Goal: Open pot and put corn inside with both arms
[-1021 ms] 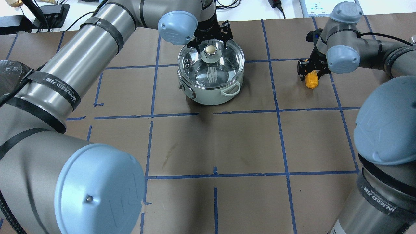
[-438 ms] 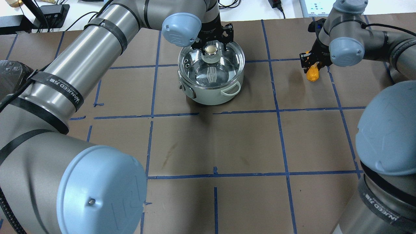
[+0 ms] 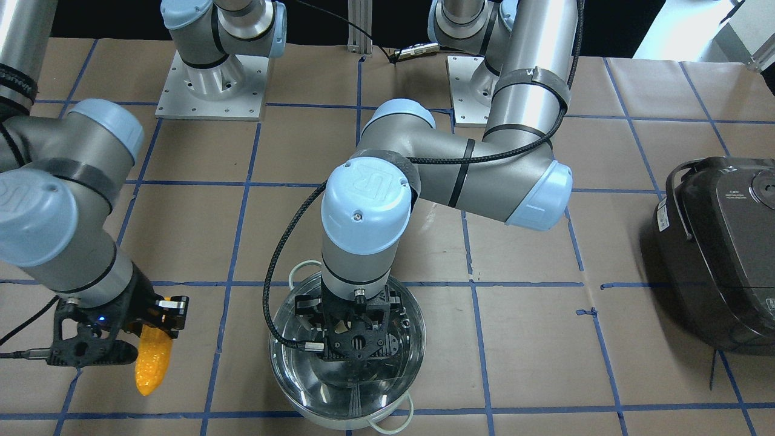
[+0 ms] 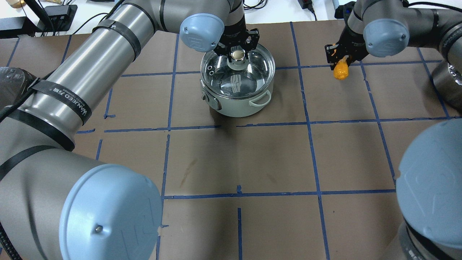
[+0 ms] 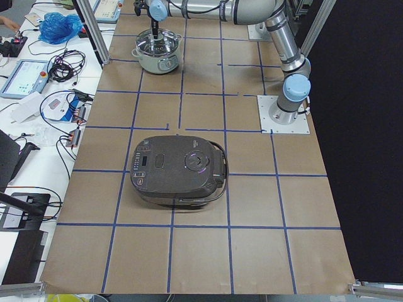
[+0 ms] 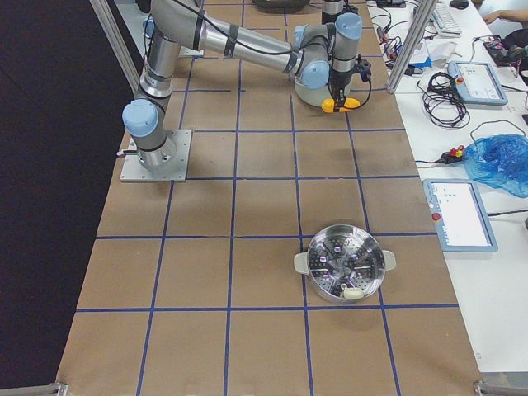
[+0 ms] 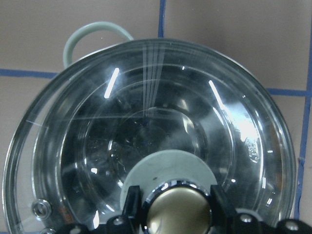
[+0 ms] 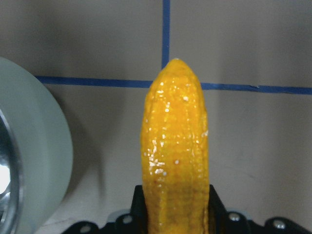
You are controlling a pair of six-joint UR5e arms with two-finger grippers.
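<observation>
The pot (image 4: 236, 106) sits on the counter (image 4: 252, 162). The left hand (image 4: 237, 53) pinches the knob (image 7: 178, 213) on its glass lid (image 4: 252, 77). Farther off, the right hand (image 4: 341, 59) grips the corn (image 4: 340, 71) by its fat end, tip down, away from the pot.

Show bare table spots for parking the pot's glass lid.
Free: the brown table squares on the robot's side of the round steel pot. Also the square between pot and yellow toy corn. Crowded: over the pot, left gripper on the clear glass lid.
</observation>
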